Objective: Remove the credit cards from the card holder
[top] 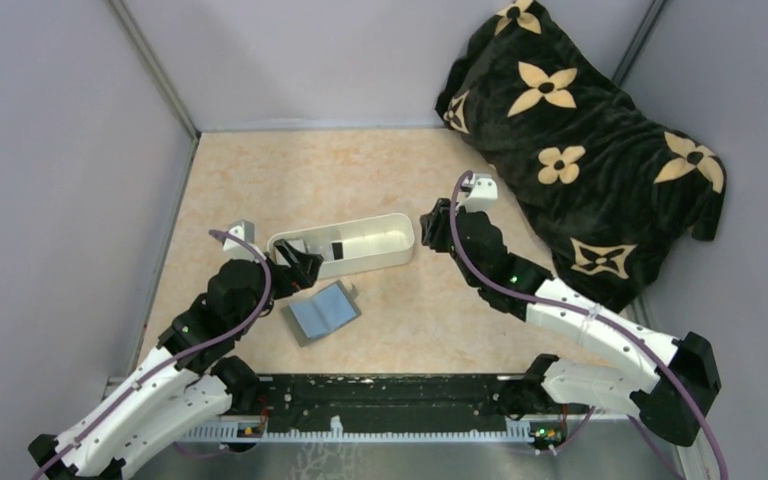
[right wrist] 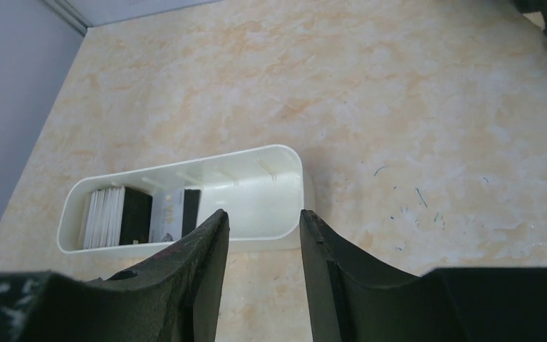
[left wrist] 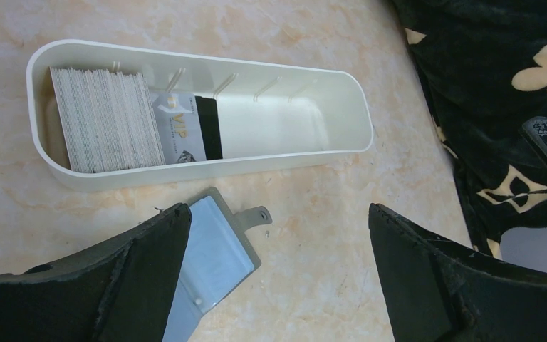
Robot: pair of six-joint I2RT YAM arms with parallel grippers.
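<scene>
One legible marking. Left wrist view, about 10 o'clock of centre: "VIP" in slanted pale capitals on a silver-grey card [left wrist: 176, 128]. The card lies face up in the white tray [left wrist: 206, 165], with a black card [left wrist: 210, 127] touching it at 3 o'clock. A small pale emblem sits at 10 o'clock of the letters, shape unclear. Fine print below the letters is too small to read. Right wrist view: lettering on the same card [right wrist: 167, 216] not readable. Top view: tan four-petal flower motifs on the black blanket [top: 580, 130].
</scene>
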